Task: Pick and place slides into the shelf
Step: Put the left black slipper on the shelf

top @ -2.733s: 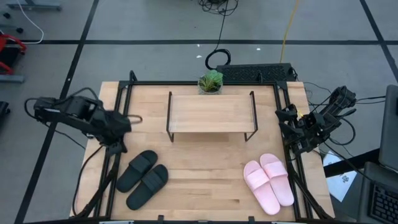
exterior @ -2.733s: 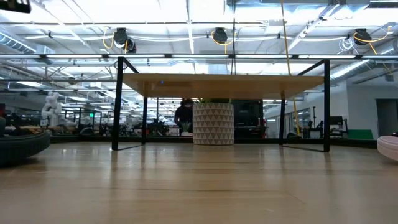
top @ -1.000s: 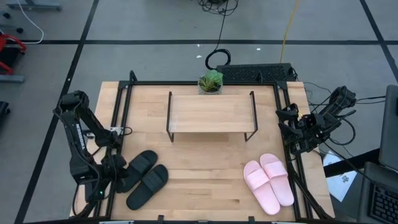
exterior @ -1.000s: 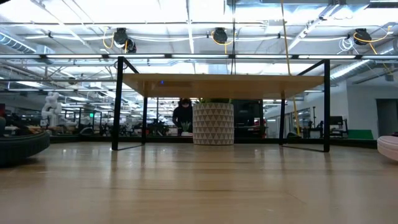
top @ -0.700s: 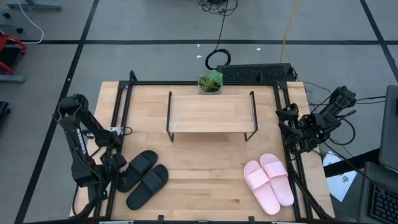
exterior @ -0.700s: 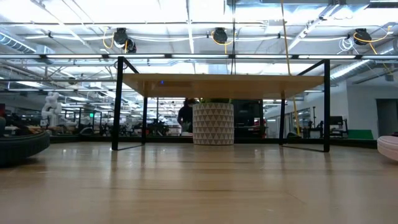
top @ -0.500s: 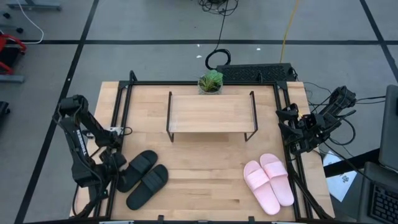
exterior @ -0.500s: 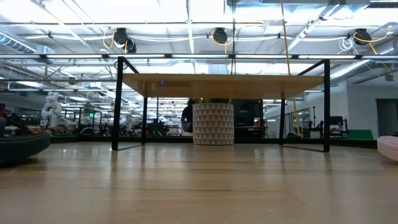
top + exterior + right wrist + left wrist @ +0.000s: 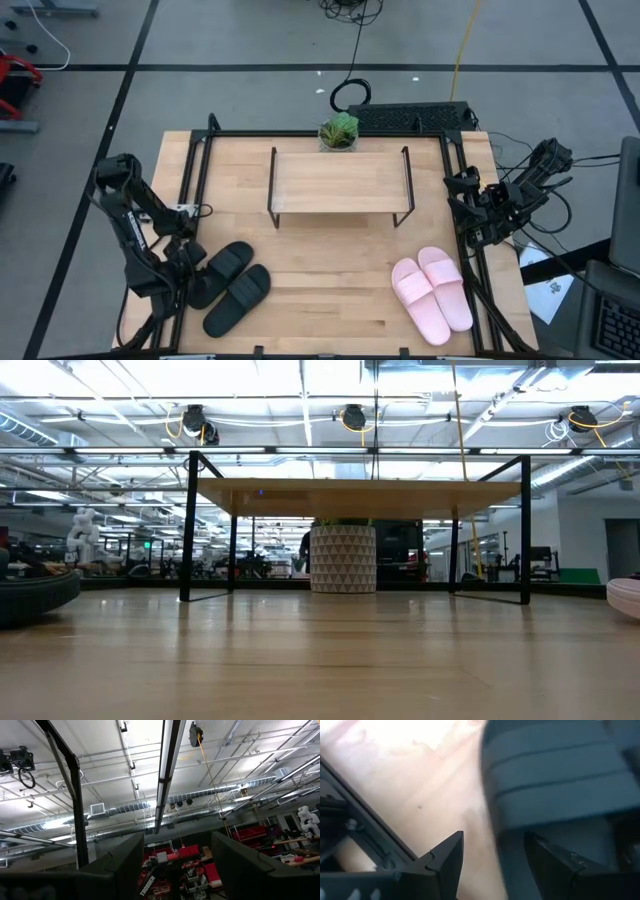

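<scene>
Two black slides (image 9: 230,285) lie side by side on the table at the near left, soles down. Two pink slides (image 9: 433,293) lie at the near right. The shelf (image 9: 340,183) stands at the far middle on its wire legs. My left gripper (image 9: 192,277) is down at the left end of the farther black slide (image 9: 555,775), open, with that slide's edge between its fingers (image 9: 447,865). My right gripper (image 9: 177,837) waits open at the table's right edge (image 9: 478,208), pointing up at the ceiling. My left gripper has its open fingers on either side of the black slide's outer edge (image 9: 512,845), coming from above and from the table's left. I cannot tell whether either finger touches the slide, which lies flat on the table.
A potted plant (image 9: 339,131) stands behind the shelf at the far edge. Black frame rails (image 9: 195,170) run along the table's left, right and far sides. Bare wood lies between the two pairs of slides. A person (image 9: 305,550) shows far off in the room.
My left arm has come down and its gripper has opened at the black slides' left end. The slides, the shelf and my right arm have kept still.
</scene>
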Robot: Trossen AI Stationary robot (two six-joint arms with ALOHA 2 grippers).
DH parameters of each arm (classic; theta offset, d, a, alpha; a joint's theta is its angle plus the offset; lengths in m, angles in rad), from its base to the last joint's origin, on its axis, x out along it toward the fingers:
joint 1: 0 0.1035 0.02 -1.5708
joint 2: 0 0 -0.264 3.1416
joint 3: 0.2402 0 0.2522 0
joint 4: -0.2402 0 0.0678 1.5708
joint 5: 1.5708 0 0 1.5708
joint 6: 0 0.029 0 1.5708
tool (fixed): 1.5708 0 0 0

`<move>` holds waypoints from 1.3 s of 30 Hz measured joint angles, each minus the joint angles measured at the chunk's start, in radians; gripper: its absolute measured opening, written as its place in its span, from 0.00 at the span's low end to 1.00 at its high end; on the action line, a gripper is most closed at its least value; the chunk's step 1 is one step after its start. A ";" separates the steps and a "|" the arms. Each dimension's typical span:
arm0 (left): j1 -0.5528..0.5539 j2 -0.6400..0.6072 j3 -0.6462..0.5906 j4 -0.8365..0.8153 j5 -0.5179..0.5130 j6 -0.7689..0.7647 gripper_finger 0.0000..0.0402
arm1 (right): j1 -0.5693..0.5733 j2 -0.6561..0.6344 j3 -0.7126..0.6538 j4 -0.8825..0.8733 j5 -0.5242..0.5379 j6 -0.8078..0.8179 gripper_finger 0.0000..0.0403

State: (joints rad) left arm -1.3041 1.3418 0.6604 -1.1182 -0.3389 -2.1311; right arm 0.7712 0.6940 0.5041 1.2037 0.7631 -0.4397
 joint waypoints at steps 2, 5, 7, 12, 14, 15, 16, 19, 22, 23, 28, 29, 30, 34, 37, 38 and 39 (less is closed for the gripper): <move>0.012 0.000 -0.025 0.025 -0.005 0.001 0.52 | 0.000 0.000 0.000 0.000 0.000 0.000 0.54; 0.028 0.000 -0.056 0.076 -0.039 0.003 0.52 | 0.000 0.000 0.000 0.000 0.000 0.000 0.54; 0.038 0.000 -0.076 0.105 -0.068 0.005 0.52 | 0.000 0.000 0.000 0.000 0.000 0.000 0.54; 0.076 0.000 -0.128 0.207 -0.179 0.007 0.52 | 0.000 0.000 0.000 0.000 0.002 0.000 0.54; 0.098 0.000 -0.148 0.256 -0.224 0.008 0.52 | 0.000 0.000 0.000 0.000 0.029 0.000 0.54; 0.110 0.000 -0.160 0.279 -0.243 0.009 0.50 | 0.000 0.000 0.000 0.000 0.053 0.000 0.54; 0.122 0.000 -0.172 0.302 -0.261 0.017 0.48 | 0.000 0.000 0.000 0.000 0.079 0.001 0.54; 0.154 0.000 -0.200 0.371 -0.320 0.058 0.38 | 0.000 0.000 0.000 0.000 0.148 0.000 0.54; 0.178 0.000 -0.224 0.446 -0.380 0.114 0.22 | 0.000 0.000 0.000 -0.001 0.179 -0.002 0.54; 0.184 0.000 -0.233 0.468 -0.395 0.130 0.17 | 0.000 0.000 0.000 0.000 0.179 -0.002 0.54; 0.195 0.000 -0.253 0.516 -0.421 0.161 0.03 | 0.000 0.000 0.000 0.000 0.179 -0.001 0.54; 0.195 0.000 -0.253 0.516 -0.421 0.159 0.03 | 0.000 0.000 0.000 0.000 0.179 -0.001 0.54; 0.195 0.000 -0.253 0.517 -0.422 0.158 0.02 | 0.000 0.000 0.000 0.000 0.179 -0.001 0.54; 0.195 -0.002 -0.253 0.519 -0.446 0.139 0.01 | 0.000 0.000 0.000 0.001 0.179 0.000 0.54; 0.195 -0.002 -0.253 0.520 -0.473 0.132 0.01 | 0.000 0.000 0.000 0.001 0.179 0.000 0.54; 0.195 -0.002 -0.253 0.520 -0.474 0.131 0.01 | 0.000 0.000 0.000 0.001 0.179 0.000 0.54; 0.195 -0.002 -0.253 0.520 -0.475 0.131 0.01 | 0.000 0.000 0.000 0.001 0.179 0.000 0.54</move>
State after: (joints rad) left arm -1.1091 1.3403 0.4072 -0.5981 -0.8135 -2.0001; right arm 0.7708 0.6937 0.5041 1.2045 0.9420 -0.4393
